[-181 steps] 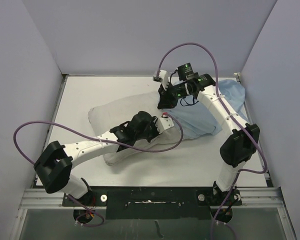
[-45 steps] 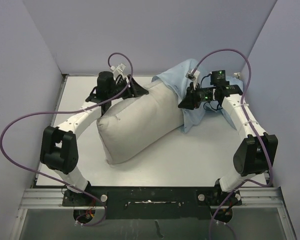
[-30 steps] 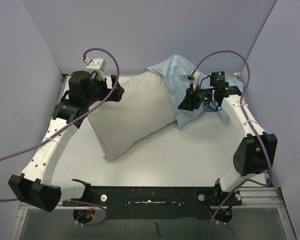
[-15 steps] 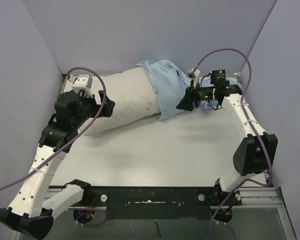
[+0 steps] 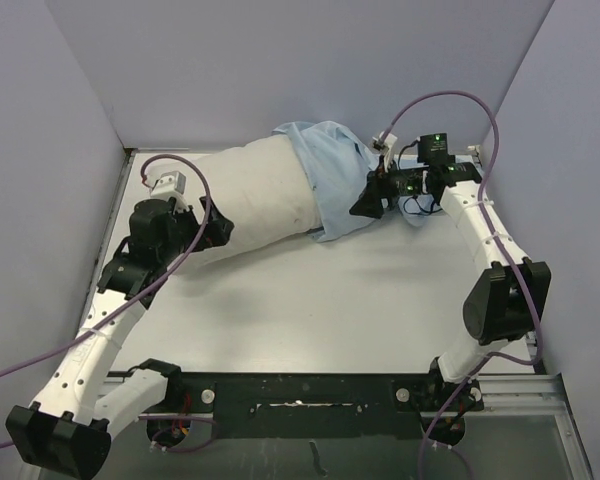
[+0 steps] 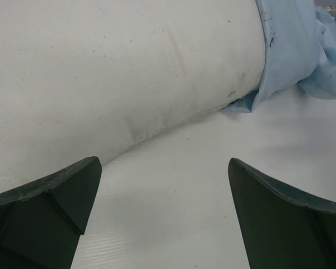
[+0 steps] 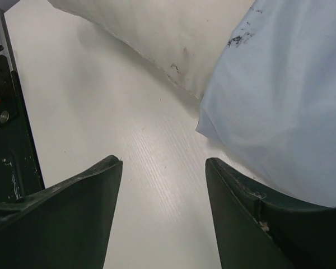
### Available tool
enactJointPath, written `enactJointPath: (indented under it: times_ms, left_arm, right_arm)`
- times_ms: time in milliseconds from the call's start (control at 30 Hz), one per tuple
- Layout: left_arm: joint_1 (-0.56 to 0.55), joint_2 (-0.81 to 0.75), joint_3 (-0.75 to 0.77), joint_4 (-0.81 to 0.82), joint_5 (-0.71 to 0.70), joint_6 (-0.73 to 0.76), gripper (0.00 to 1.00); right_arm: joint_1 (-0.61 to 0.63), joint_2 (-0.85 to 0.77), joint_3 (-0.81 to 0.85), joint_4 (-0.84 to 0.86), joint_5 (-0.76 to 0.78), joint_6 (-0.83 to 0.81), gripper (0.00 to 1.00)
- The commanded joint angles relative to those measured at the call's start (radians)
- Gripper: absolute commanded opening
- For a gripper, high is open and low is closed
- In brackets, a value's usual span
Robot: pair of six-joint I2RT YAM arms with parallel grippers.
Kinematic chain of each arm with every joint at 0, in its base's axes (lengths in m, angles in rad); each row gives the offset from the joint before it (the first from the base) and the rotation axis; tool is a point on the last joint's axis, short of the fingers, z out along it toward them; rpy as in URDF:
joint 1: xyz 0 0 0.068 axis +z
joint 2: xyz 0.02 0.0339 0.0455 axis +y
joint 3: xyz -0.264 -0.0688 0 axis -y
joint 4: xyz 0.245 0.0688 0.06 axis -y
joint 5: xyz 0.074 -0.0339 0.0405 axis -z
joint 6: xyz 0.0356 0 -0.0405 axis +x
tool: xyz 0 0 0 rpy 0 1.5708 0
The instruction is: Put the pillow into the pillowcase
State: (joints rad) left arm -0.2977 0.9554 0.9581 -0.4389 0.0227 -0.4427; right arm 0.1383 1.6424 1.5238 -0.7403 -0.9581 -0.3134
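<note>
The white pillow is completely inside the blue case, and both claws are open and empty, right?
Not completely: the top view shows the pillowcase covering only the right end of the pillow. The left gripper and right gripper are open and empty.

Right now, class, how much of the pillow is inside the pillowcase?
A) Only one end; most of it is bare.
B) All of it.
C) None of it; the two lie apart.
A: the light blue pillowcase covers only one end of the off-white pillow; the larger part lies bare.
</note>
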Motion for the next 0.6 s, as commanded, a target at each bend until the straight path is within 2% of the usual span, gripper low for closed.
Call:
enactJointPath:
  times_ms: [0, 133, 200, 300, 433, 567]
  left_arm:
    - [0.070, -0.008, 0.018, 0.067, 0.071, -0.066, 0.98]
    - [0.182, 0.030, 0.072, -0.059, 0.100, -0.048, 0.96]
    - [0.292, 0.061, 0.135, -0.170, 0.123, -0.012, 0.92]
    - [0.411, 0.120, 0.210, -0.296, 0.126, 0.055, 0.93]
    - [0.513, 0.147, 0.187, -0.265, 0.184, 0.081, 0.95]
    - [0.530, 0.211, 0.151, -0.186, 0.256, 0.070, 0.96]
  right_arm:
    - [0.052, 0.078, 0.134, -0.032, 0.058, -0.031, 0.62]
    - [0.120, 0.167, 0.251, -0.069, 0.174, -0.048, 0.61]
    - [0.161, 0.198, 0.285, -0.061, 0.250, -0.038, 0.61]
    - [0.224, 0.232, 0.315, -0.040, 0.390, -0.020, 0.62]
    - [0.289, 0.255, 0.303, 0.033, 0.591, 0.071, 0.63]
    - [0.343, 0.268, 0.268, 0.107, 0.801, 0.155, 0.65]
